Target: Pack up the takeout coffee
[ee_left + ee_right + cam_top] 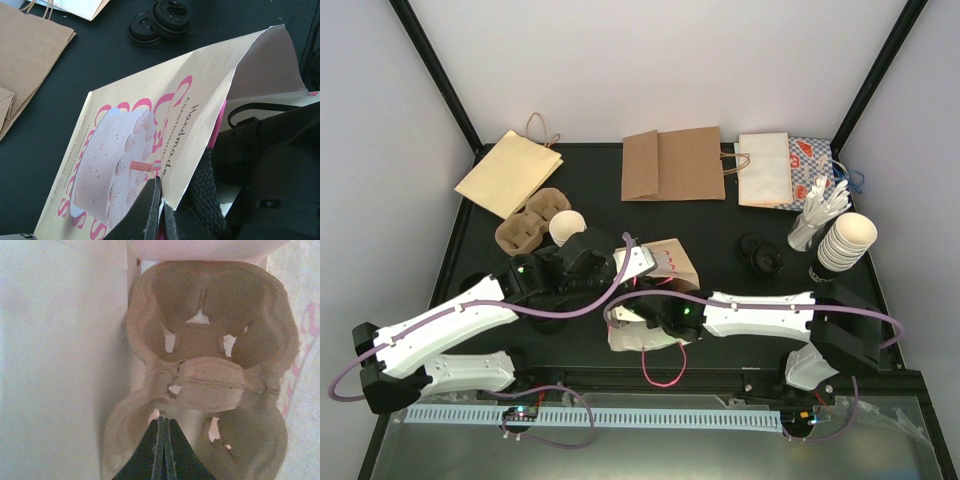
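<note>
**Evidently the cup sat outside the bag, on the left arm's side**

Both arms were busy at the bag (150, 115), which stood upright mid-worktop. The left gripper (159, 212) was clamped on the paper edge at the bag's mouth. The right gripper (163, 440) was deep inside the bag, jaws pressed together, its tips at the near well of a pulp carrier (210, 340). Whether it actually pinched the pulp could not be made out.

The cup (567, 227) was not in the bag. It stood on the worktop, apparently upright with its mouth up, touching the right end of a spare carrier (525, 228). Whether it was seated in a well was unclear.

From the bag, the cup lay toward the far left, just beyond the left wrist and well apart from the right arm. The left arm was therefore the nearer one. Reaching for the cup would probably have meant letting go of the bag's edge first.
</note>
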Tool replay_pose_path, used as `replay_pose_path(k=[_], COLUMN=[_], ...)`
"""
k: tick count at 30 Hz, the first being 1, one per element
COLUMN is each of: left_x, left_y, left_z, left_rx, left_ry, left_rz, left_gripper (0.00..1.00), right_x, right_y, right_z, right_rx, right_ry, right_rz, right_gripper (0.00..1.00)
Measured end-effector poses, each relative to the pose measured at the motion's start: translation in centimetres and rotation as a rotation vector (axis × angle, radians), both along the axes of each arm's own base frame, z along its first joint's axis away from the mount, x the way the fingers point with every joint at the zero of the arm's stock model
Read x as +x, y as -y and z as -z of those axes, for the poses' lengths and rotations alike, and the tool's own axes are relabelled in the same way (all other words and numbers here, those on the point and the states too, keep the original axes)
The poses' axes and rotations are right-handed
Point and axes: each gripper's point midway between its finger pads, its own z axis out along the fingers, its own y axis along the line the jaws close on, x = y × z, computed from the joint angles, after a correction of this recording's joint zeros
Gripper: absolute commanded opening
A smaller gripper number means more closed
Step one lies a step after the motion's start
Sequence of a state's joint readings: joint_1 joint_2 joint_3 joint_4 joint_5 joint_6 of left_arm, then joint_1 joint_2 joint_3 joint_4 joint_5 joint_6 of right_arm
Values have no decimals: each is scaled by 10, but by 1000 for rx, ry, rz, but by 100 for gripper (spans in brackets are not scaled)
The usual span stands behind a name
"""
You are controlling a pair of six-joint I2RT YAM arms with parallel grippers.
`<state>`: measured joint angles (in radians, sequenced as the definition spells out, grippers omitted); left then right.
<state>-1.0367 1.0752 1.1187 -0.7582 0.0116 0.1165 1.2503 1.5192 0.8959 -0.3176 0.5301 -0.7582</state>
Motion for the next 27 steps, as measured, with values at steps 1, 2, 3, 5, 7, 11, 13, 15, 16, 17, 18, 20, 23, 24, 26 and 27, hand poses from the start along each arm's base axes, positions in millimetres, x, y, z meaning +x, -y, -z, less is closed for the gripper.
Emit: replay_pose_path(k=[1, 2, 3, 5, 7, 11, 13, 15, 16, 17, 18, 20, 23, 24, 26, 27], left_x=[0, 1, 1, 1, 2, 3, 4, 5, 5, 5, 5, 5, 4, 4, 3, 2], left_y=[0, 0, 0, 0, -1, -3, -5, -8, -9, -10, -11, -13, -14, -14, -14, -15], left_z=[0, -1, -1, -1, -1, -3, -4, -5, -6, -7, -7, -7, -8, -8, -9, -9], left_rx=[0, 0, 0, 1, 4, 8, 9, 11, 11, 13, 15, 19, 23, 26, 27, 29], left_ry=[2, 3, 4, 6, 11, 21, 30, 39, 44, 48, 50, 52, 51, 50, 47, 44], left_rz=[0, -1, -1, -1, 0, -7, -11, -17, -20, -22, -23, -25, -24, -23, -19, -14], left_gripper=[2, 2, 1, 1, 1, 2, 2, 2, 1, 1, 2, 2, 2, 2, 1, 1], right_x=[0, 0, 1, 1, 2, 4, 5, 7, 8, 9, 10, 11, 13, 14, 16, 16], right_y=[-1, -1, -1, -1, -1, 1, 3, 6, 7, 9, 11, 16, 23, 25, 29, 31], right_z=[1, 3, 4, 6, 8, 11, 13, 17, 19, 21, 24, 27, 29, 29, 31, 31], right_rx=[-3, -6, -8, -13, -16, -26, -35, -52, -60, -70, -80, -99, -116, -121, -130, -132], right_ry=[-3, -6, -9, -14, -16, -22, -27, -36, -39, -43, -48, -53, -55, -57, -63, -65], right_rz=[-1, -2, -4, -3, -1, 7, 14, 26, 32, 41, 49, 66, 88, 96, 109, 114], right_gripper=[1, 1, 1, 1, 1, 1, 1, 1, 1, 1, 1, 1, 1, 1, 1, 1])
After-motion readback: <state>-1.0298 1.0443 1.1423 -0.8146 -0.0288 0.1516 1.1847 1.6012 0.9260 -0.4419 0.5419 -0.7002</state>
